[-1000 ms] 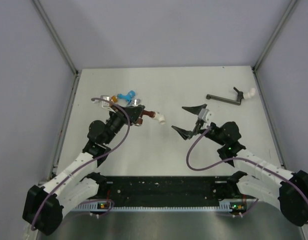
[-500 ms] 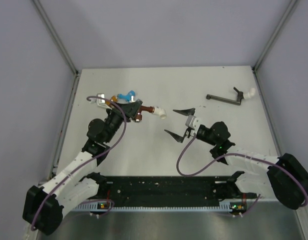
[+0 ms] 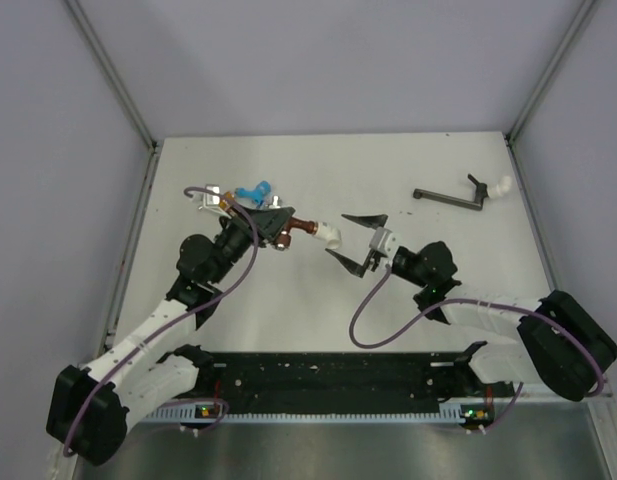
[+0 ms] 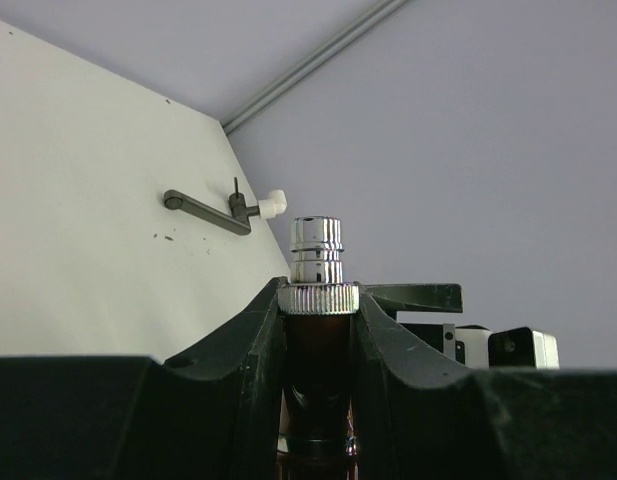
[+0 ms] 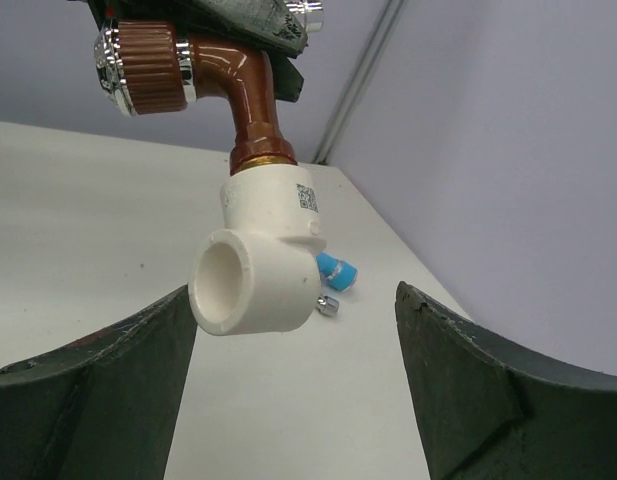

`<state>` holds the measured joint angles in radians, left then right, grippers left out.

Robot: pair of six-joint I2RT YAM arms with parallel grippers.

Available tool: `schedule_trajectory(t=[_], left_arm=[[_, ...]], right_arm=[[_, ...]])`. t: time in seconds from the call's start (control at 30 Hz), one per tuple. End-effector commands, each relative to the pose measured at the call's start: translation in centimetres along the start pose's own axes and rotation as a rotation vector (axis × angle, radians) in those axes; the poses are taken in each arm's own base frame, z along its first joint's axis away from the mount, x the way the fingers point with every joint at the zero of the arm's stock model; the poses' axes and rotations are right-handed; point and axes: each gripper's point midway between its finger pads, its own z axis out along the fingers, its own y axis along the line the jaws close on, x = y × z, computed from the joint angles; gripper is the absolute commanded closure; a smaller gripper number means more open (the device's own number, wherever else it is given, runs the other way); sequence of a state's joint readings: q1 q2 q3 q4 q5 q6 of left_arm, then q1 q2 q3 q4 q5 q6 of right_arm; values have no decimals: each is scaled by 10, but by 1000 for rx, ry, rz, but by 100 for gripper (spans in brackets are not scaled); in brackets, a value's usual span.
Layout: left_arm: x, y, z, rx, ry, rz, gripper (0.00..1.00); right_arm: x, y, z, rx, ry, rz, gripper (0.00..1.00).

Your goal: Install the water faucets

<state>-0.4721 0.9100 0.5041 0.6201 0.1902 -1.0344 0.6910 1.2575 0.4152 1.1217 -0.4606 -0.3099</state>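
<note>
**Q:** ok so where's the faucet relative to your grippers?

**A:** My left gripper [image 3: 284, 226] is clamped on the dark red-brown faucet [image 3: 302, 225] and holds it up off the table [image 3: 288, 310]. A white elbow fitting [image 3: 328, 237] sits on the faucet's far end. That elbow hangs right between the fingers of my right gripper [image 3: 335, 236], which are spread wide. There's a gap on both sides, no contact.

**Q:** room to move?

**A:** Lots of bare table in front of both grippers. The light blue faucet [image 3: 253, 190] and the orange faucet [image 3: 226, 201] lie just behind my left gripper, toward the back-left edge. A dark bar [image 3: 448, 197] with a white end lies well apart at back right.

**Q:** wrist cams add anything?

**A:** Right wrist shows the elbow's open mouth and a little code label on it, with the blue one on the table behind. Left wrist shows the faucet's knurled silver ring at my fingertips and its silvery tip sticking out past them. The elbow is hidden there.
</note>
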Motion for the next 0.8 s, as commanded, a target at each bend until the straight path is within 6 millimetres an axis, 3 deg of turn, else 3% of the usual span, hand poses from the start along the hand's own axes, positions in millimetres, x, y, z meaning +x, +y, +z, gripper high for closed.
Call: schedule_trajectory(t=[0.0,0.2,0.33,0.47,0.57,0.63,0.77], left_arm=[[-16,-48,-1,158,-14,58,100],[-1,-52,-8,214,77,285,100],[19,-64,-18,346,194,440,100],[35,-88,-39,543,259,561,100],[39,-111,-58,682,268,623,100],[36,-118,-64,705,250,647,100],[28,-114,-60,646,208,656,100]], right_arm=[[-35,-15,12,42,-110,-32,22],[-48,-12,11,-17,-101,43,22],[-56,-13,5,-77,-100,165,28],[-42,-18,0,-91,-40,267,29],[-20,-20,-1,-79,47,281,29],[-17,-22,-2,-64,56,283,29],[-31,-31,-5,-20,36,244,28]])
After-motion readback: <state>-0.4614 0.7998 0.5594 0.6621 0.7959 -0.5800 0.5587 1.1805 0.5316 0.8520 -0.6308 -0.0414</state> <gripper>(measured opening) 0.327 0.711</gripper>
